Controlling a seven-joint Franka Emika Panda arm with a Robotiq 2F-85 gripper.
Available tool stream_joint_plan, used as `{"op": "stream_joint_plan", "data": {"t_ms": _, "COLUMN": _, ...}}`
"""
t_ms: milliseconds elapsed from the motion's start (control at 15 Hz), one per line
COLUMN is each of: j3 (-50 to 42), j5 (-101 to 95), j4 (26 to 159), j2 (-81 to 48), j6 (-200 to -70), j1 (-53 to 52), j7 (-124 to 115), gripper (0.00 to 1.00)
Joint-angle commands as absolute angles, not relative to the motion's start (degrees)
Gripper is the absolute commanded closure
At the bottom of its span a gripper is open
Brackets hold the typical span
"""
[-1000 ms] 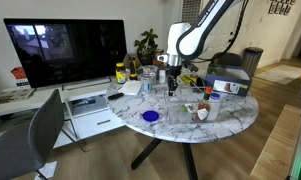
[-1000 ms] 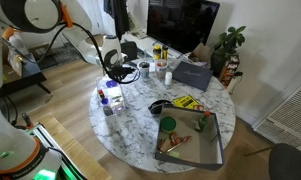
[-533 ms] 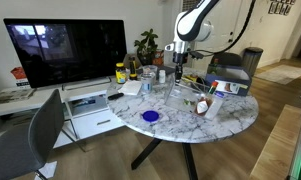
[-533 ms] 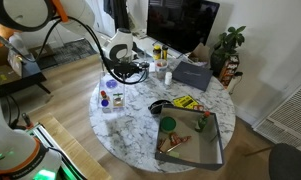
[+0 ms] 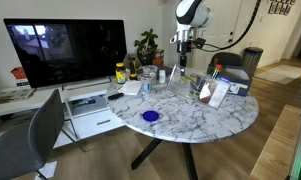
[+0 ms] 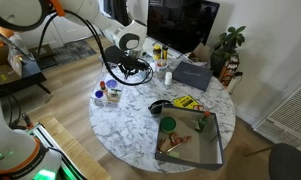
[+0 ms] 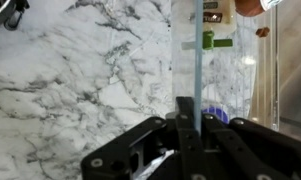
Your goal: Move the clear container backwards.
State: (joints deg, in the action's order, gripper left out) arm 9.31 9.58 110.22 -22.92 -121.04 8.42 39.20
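The clear container (image 7: 195, 55) is a see-through plastic box with a bluish tint. In the wrist view one of its thin walls runs upright between my fingers. My gripper (image 7: 190, 125) is shut on that wall. In an exterior view the gripper (image 5: 181, 48) is high above the far side of the round marble table (image 5: 175, 125), and the container (image 5: 180, 68) hangs faintly below it, off the tabletop. In the second exterior view the gripper (image 6: 127, 62) is over the table's far edge, and the container is too faint to make out.
A flat blue round dish (image 5: 150, 116) lies near the table's front. A yellow-capped jar (image 5: 120, 72) and a plant stand at the back. Small bottles (image 6: 108, 95) cluster at one edge. A grey tray (image 6: 190, 140), a grey box (image 6: 193, 75) and a TV (image 5: 70, 50) are nearby.
My gripper has risen from low over the tabletop and moved towards the table's back, with the clear container's wall in its jaws.
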Motion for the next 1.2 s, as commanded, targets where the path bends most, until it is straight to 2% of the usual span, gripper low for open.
{"op": "stream_joint_plan", "data": {"t_ms": 0, "j3": 5.7, "j5": 10.6, "j4": 108.5, "j2": -21.2, "j6": -115.7, "j1": 7.6, "j7": 30.7, "gripper": 0.99}}
{"op": "stream_joint_plan", "data": {"t_ms": 200, "j3": 5.5, "j5": 9.7, "j4": 108.8, "j2": -22.9, "j6": -119.8, "j1": 7.7, "j7": 32.4, "gripper": 0.96}}
{"op": "stream_joint_plan", "data": {"t_ms": 533, "j3": 5.6, "j5": 9.6, "j4": 108.8, "j2": -24.0, "j6": -120.6, "j1": 7.4, "j7": 32.9, "gripper": 0.96}}
{"op": "stream_joint_plan", "data": {"t_ms": 600, "j3": 5.6, "j5": 9.6, "j4": 108.8, "j2": -24.0, "j6": -120.6, "j1": 7.4, "j7": 32.9, "gripper": 0.99}}
{"op": "stream_joint_plan", "data": {"t_ms": 1133, "j3": -1.3, "j5": 5.3, "j4": 94.2, "j2": -32.3, "j6": -116.8, "j1": 7.2, "j7": 12.1, "gripper": 0.99}}
